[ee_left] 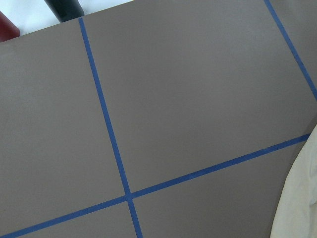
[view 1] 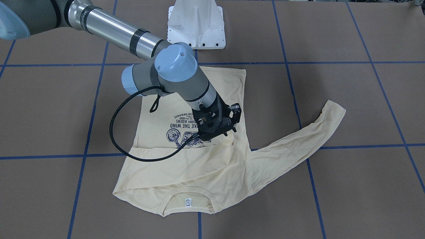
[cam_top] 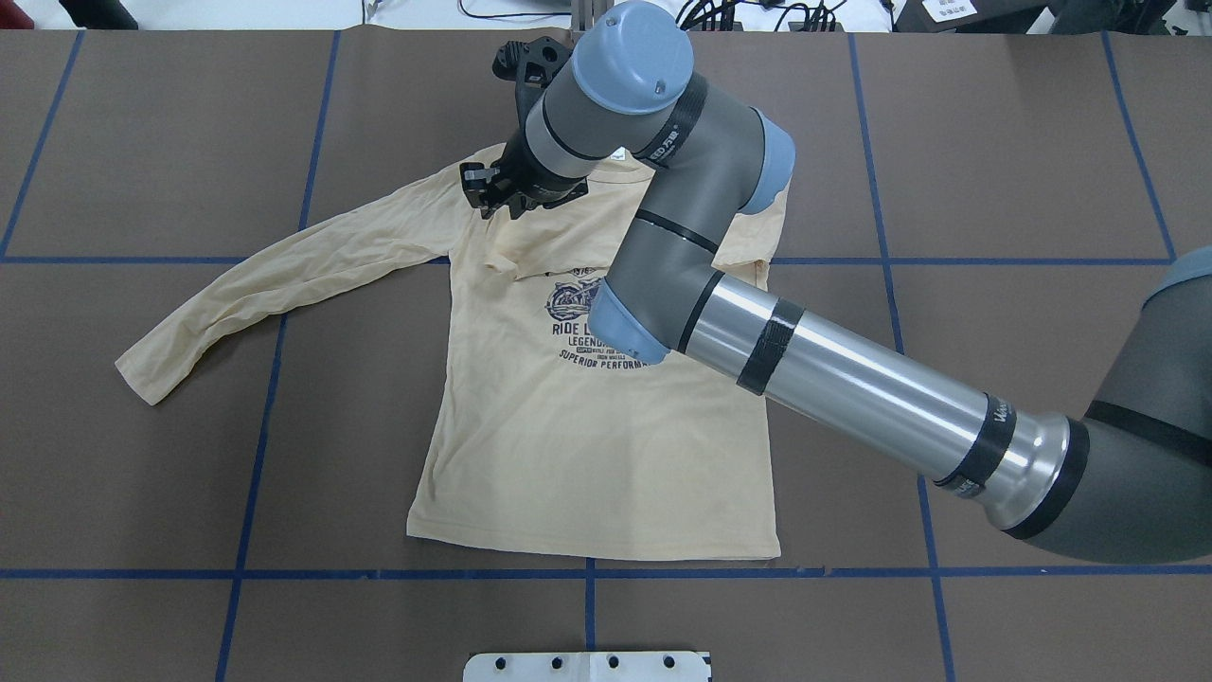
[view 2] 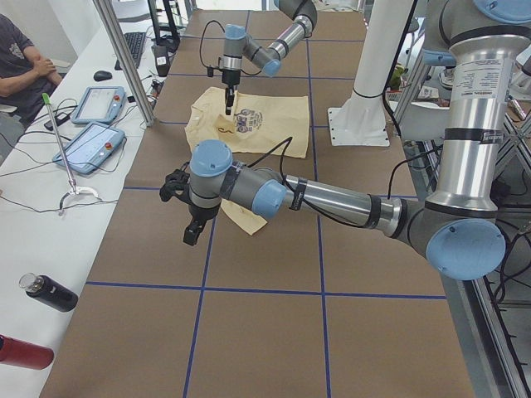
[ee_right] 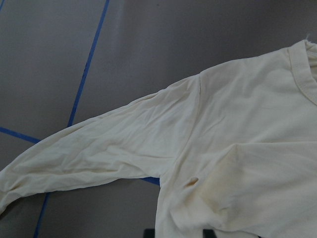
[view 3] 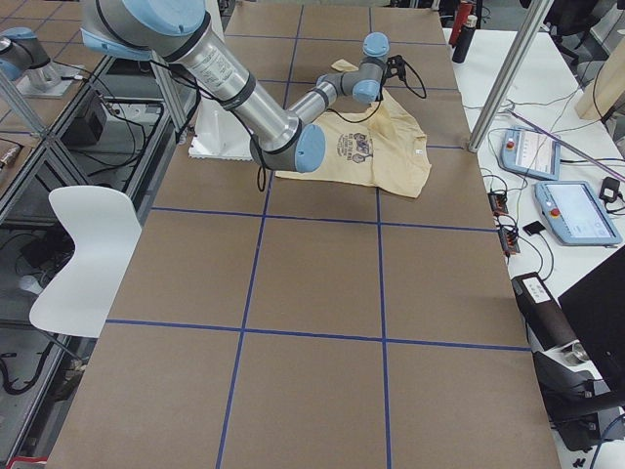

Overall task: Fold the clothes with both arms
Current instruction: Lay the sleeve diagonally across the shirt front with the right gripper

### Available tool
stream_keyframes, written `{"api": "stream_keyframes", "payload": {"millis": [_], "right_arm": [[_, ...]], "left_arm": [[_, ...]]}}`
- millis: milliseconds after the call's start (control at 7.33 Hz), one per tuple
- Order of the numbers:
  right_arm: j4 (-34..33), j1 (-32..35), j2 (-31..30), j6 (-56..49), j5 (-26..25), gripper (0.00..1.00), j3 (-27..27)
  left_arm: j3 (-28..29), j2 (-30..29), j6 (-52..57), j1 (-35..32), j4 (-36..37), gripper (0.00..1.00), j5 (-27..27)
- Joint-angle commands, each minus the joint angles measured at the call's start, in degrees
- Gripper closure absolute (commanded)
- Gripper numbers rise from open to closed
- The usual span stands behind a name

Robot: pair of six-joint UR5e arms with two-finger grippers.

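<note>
The cream-yellow long-sleeved T-shirt lies print-up on the brown table, neck label toward the operators' side. One sleeve stretches out flat; it also shows in the overhead view. The other sleeve lies folded in across the chest. My right gripper hangs just above the shirt near the outstretched sleeve's armpit. In the right wrist view its fingertips stand apart over the cloth, just starting to open, and empty. My left gripper hovers above bare table beside the cuff; I cannot tell whether it is open or shut.
The white pedestal base stands at the robot's edge of the table. Blue tape lines cross the brown table. A dark bottle, a red bottle and tablets lie on the side bench. An operator sits there.
</note>
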Motion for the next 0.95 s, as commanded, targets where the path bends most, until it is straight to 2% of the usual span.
{"api": "stream_keyframes", "payload": {"millis": [0, 136, 273, 409, 545, 818], "right_arm": [[-0.09, -1.31, 0.63, 0.26, -5.17, 0.00, -0.05], [-0.44, -1.22, 0.45, 1.92, -5.17, 0.00, 0.04], [-2.71, -1.05, 0.45, 3.50, -4.91, 0.00, 1.00], [-11.26, -0.70, 0.37, 3.43, -4.73, 0.00, 4.40], [-19.70, 0.61, -0.07, 3.34, -3.51, 0.00, 8.78], [-31.86, 1.94, -5.84, 0.20, -2.18, 0.00, 19.85]], "left_arm": [[0.21, -0.20, 0.00, 0.03, 0.00, 0.00, 0.00], [0.03, -0.38, -2.35, 0.20, -0.17, 0.00, 0.09], [-0.23, -0.47, -7.33, 0.55, -3.31, 0.00, 0.70], [-0.32, 0.05, -12.69, 2.30, -6.91, 0.00, 1.05], [-1.02, 0.23, -19.62, 6.92, -8.94, 0.00, 6.62], [-1.02, 3.91, -32.71, 13.44, -18.75, 0.00, 9.75]]}}
